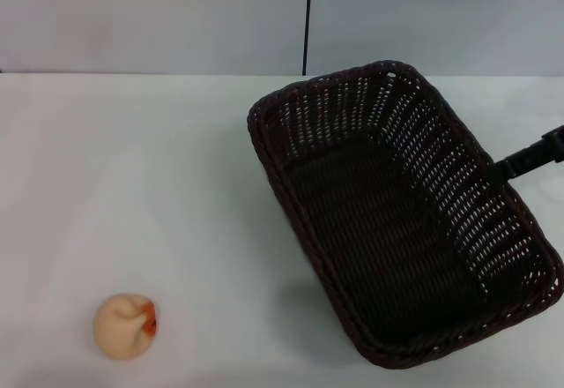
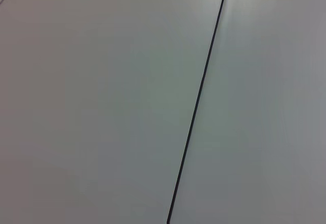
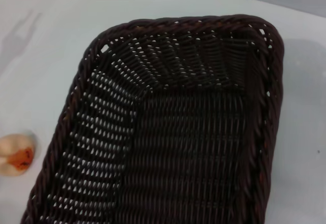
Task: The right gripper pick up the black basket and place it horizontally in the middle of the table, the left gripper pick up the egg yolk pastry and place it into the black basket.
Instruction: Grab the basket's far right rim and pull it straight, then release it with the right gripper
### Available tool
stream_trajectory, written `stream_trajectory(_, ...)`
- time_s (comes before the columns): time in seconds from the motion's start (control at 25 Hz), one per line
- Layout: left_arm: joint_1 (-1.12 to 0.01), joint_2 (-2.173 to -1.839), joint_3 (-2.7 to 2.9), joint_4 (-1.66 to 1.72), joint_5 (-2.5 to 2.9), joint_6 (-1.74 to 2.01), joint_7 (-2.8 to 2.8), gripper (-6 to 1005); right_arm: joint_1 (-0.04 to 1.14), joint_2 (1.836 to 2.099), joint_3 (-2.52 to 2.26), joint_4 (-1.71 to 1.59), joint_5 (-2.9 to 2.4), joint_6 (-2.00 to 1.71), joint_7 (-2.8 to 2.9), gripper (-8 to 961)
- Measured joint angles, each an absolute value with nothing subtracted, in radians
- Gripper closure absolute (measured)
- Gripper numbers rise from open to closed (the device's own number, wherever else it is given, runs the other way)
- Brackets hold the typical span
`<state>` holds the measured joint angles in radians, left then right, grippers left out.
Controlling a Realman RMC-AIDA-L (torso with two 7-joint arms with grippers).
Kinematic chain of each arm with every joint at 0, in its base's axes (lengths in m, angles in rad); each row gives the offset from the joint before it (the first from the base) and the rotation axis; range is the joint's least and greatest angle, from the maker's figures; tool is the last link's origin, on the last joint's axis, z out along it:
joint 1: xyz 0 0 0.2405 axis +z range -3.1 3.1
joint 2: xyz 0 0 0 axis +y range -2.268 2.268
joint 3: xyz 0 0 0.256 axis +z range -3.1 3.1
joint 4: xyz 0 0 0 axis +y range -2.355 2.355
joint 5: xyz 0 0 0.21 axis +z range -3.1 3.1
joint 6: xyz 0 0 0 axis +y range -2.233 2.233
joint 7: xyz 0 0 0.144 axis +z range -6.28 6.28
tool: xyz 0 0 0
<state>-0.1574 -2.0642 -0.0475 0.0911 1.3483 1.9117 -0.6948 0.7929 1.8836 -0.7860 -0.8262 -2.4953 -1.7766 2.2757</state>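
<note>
Basket: the big rectangular black basket [image 1: 401, 216] of dark woven wicker fills the right half of the head view, set on a diagonal, one short end toward the upper middle, the other toward the lower right corner. By my read it is not yet lying horizontally mid-table.

Contents: nothing in it; both the head and right wrist views show only bare weave on the floor and sloped sides.

Right gripper: the black angular claw of the right gripper [image 1: 522, 163] reaches in from the right edge and meets the basket's long right-hand rim. Whether its fingers are clamped on that rim or apart, I cannot tell. A hold on the long side would suit swinging the basket round.

Pastry: the small round cream-beige egg yolk pastry [image 1: 126, 324] with its orange-red patch sits in the lower left, well apart from the basket, waiting outside it.

Table: the plain white matte table [image 1: 132, 176] carries both.

Left gripper: out of sight; its wrist camera shows only pale grey wall panels [image 2: 102, 107] with a black seam.
</note>
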Motion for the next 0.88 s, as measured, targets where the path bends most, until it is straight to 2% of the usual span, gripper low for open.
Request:
stream_trajectory(0.16, -0.157, -2.064, -0.047, 0.091, 1.348, 1.912, -0.695, 609, 0.796, 1.891, -0.803, -0.806, -2.496, -1.737, 2.276, 234)
stream_trajectory(0.2, -0.158, -2.065, -0.048, 0.083, 1.348, 1.911, -0.695, 609, 0.799, 1.906, -0.812, -0.802, -2.499, -1.708, 2.276, 233)
stream_trajectory(0.6, -0.161, -2.065, -0.046, 0.078, 1.36, 1.91, -0.696, 609, 0.816, 1.955, -0.893, -0.778, -2.534, -1.591, 2.26, 240)
stream_trajectory(0.88, -0.161, -2.065, -0.046, 0.069, 1.366, 1.903, -0.696, 610, 0.811, 1.97, -0.9, -0.782, -2.534, -1.574, 2.242, 507)
